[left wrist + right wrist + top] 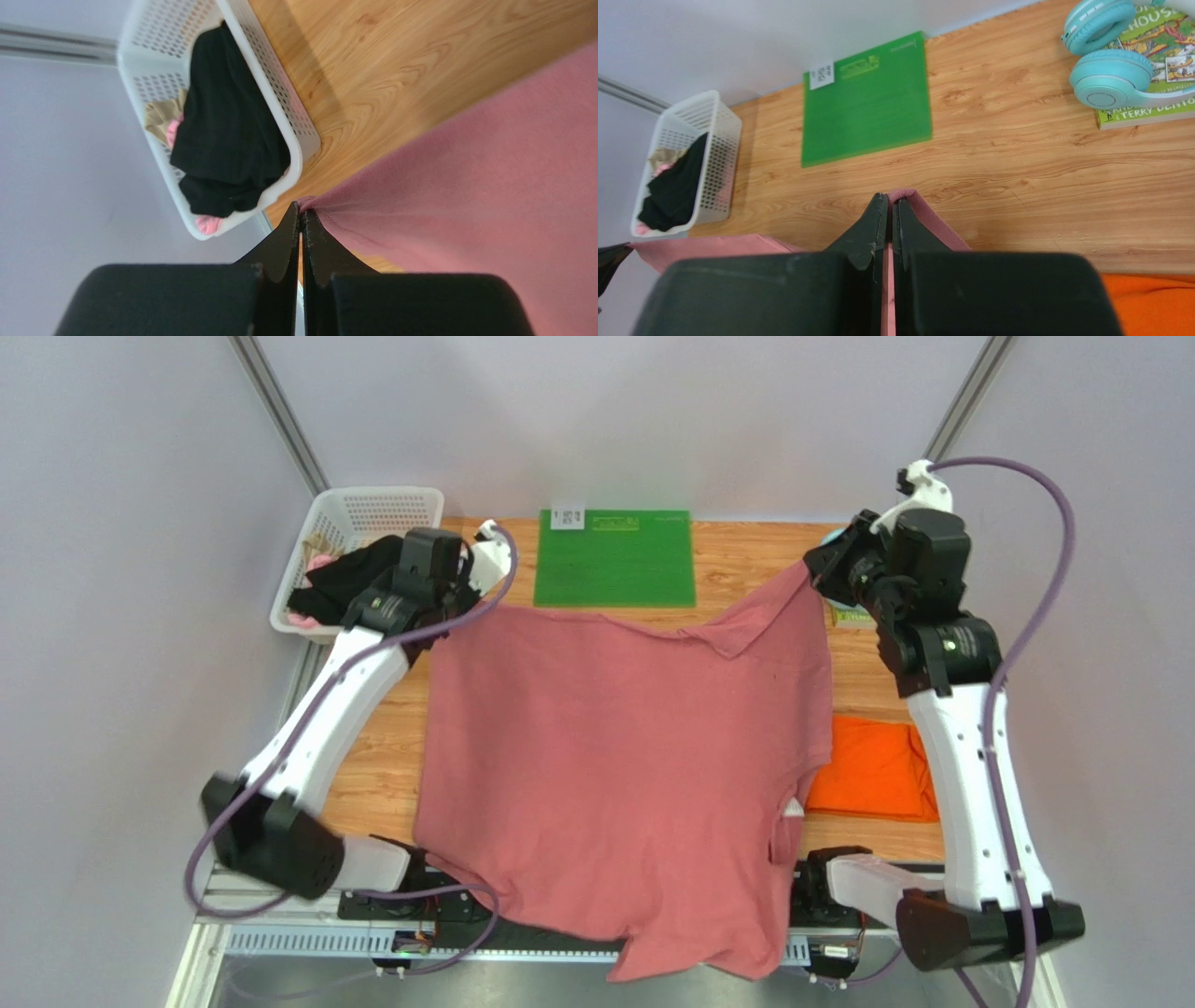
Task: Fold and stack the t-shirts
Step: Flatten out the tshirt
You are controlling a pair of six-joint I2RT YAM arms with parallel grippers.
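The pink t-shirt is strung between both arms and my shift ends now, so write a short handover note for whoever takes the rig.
Left gripper: shut on one far corner of the pink t-shirt.
Right gripper: shut on the other far corner.
Pink t-shirt: unfolded, far edge held up, the rest spread across the table, near end hanging over the near edge.
Orange t-shirt: lies compact, apparently folded, on the table's right side by the right arm.
Done: the orange one, it seems.
Left: fold the pink one, then stack the two.
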